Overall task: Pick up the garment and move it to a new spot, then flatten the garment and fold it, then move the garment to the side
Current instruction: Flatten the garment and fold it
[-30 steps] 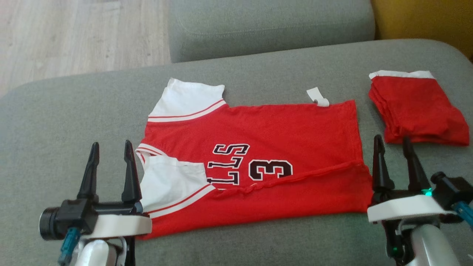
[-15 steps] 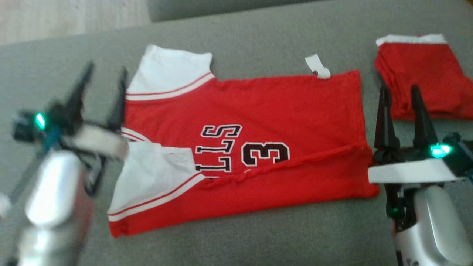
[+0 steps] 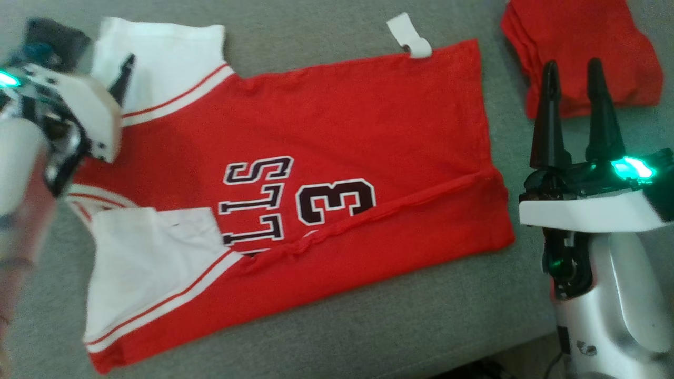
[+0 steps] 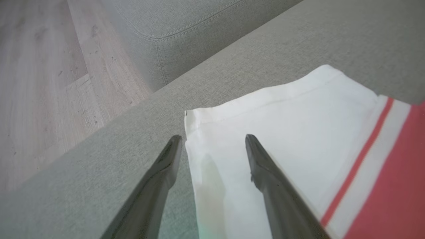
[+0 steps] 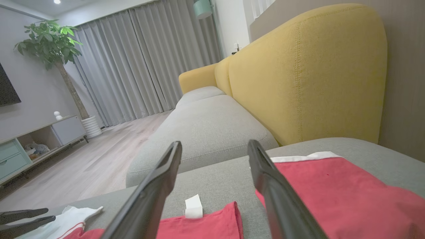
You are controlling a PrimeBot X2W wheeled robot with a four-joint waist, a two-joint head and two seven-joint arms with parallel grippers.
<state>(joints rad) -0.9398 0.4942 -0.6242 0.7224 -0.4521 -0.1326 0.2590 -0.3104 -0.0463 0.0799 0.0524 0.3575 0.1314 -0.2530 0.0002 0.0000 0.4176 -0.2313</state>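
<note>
The garment (image 3: 337,131) is a red jersey with white sleeves and black lettering, lying flat on the grey sofa seat (image 3: 342,337). Its near long edge is folded up over the body. In the left wrist view my left gripper (image 4: 213,137) hovers open over the corner of the far white sleeve (image 4: 292,132); one finger is over the cloth, the other over bare cushion. My left arm (image 3: 79,116) is blurred at the head view's upper left. My right gripper (image 3: 573,66) stands open and empty just right of the jersey's hem.
Folded red shorts (image 3: 584,47) lie at the far right, close to my right fingers. A white tag (image 3: 408,37) sticks out of the jersey's far edge. Wooden floor (image 4: 43,83) lies past the seat's left edge. A yellow backrest (image 5: 308,76) rises behind.
The head camera has tilted down, so the whole picture has shifted. My left arm has moved forward from beside the near sleeve to the far sleeve. The right gripper keeps its place by the hem.
</note>
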